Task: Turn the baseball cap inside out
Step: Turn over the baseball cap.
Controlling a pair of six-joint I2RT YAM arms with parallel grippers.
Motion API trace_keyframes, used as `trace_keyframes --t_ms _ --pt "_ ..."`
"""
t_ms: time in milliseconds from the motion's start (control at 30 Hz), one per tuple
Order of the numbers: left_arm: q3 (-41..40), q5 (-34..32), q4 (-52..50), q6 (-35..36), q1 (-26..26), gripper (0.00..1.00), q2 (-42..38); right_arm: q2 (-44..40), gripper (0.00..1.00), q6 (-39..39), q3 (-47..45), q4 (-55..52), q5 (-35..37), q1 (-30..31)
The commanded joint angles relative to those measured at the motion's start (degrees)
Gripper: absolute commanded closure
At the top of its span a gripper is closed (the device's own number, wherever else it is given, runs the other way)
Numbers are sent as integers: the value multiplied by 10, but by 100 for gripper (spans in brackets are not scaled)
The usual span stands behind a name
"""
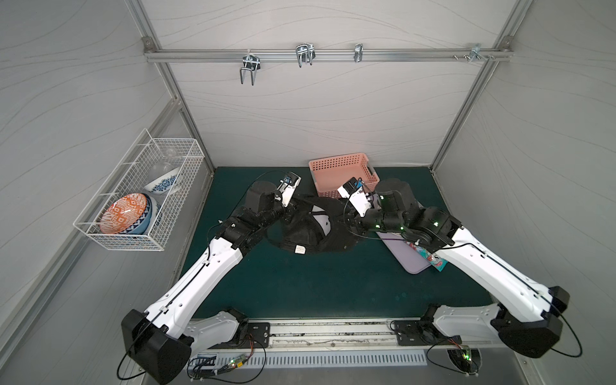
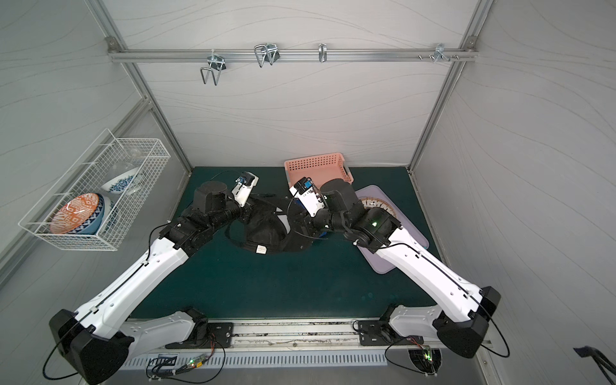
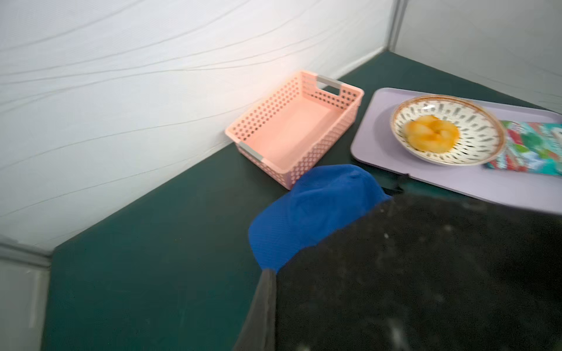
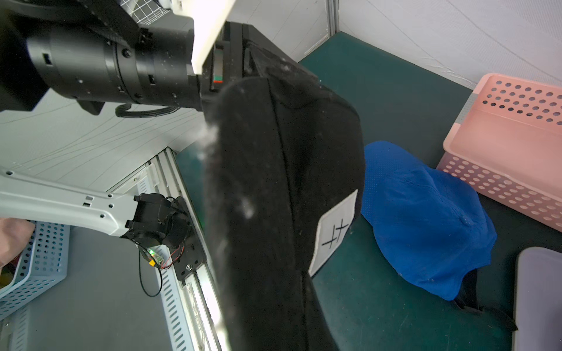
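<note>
"Pinching the baseball cap (image 1: 306, 230) from both ends, my left gripper (image 1: 289, 209) and right gripper (image 1: 346, 218) hold it strung between them over the middle of the green mat (image 1: 316, 283). Both pairs of fingers are pressed together on black fabric."

"Can you actually see the fingers?"

"Hardly. In both top views they are sunk in the cap's edge. In the right wrist view the left arm's tips disappear under the cloth. The crown sags between and below the two pairs of fingers. A white patch (image 4: 334, 234) with black marks shows on the side toward my right fingers. A small white label (image 1: 300, 249) sits at the rim nearest my arms' bases. Whether that rim touches the mat, I cannot tell."

"What else lies around them?"

"A blue cap (image 4: 425, 218) lies on the mat just below and beyond my right fingers, partly under the black one. Past it, a pink basket (image 1: 343, 168) sits against the back wall. On the outer side of my right fingers, a lavender tray (image 3: 374, 130) carries a patterned plate (image 3: 482, 136) of yellow food (image 3: 431, 133), with a bright packet (image 3: 529, 146) right beside the plate. Well apart, out past my left fingers, a wire basket (image 1: 115, 238) on the side wall holds patterned bowls (image 1: 123, 213)."
</note>
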Motion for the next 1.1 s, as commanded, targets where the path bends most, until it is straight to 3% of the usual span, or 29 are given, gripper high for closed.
trace_keyframes --t_ms 0,167,200,300,400,500,600,733,1067 --pt "16 -128 10 -39 19 82 9 -9 100 34 13 -15 51 4" --pt "34 100 -54 -168 37 8 -5 -19 100 92 -14 46 116 3" --pt "34 123 -71 -200 41 1 -11 -21 100 98 -18 57 135 3" --pt "14 124 -106 -306 45 0 -52 -32 100 110 -33 91 187 1" --pt "-57 137 -65 -433 46 0 -127 -48 100 123 -61 150 209 -9" --pt "-159 170 73 -616 46 0 -205 -56 100 131 -75 193 231 -13" --pt "-240 216 206 -775 45 0 -203 -64 100 132 -86 237 211 -11" --pt "-228 250 240 -814 42 0 -144 -71 100 133 -103 286 201 1" --pt "-232 195 423 -890 31 0 -34 -56 100 115 -101 315 207 66"
